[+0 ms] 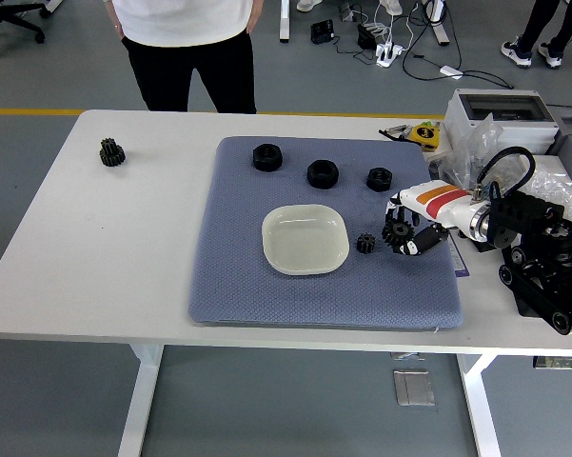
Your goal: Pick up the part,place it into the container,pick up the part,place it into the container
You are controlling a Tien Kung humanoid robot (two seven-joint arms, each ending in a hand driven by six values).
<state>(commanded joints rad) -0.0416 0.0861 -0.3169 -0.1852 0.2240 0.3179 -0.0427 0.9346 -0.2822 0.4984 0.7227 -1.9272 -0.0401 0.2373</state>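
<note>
white table (124,257) carries a blue-grey mat (266,295) with an empty cream square dish (305,239) at its middle, three black nuts (324,173) in a row behind it and a small black gear (366,244) just right of the dish. right hand (406,231) hovers beside that gear, its fingers curled on what looks like a second black gear (397,231), though the grip is partly hidden. another gear (111,152) sits far left on the bare table, and a person (186,43) stands at the far edge.

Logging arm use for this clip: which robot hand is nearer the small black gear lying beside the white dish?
Right. The right robot hand is above the blue mat just right of the small gear, fingers curled around another black gear. The left is out of view.
</note>
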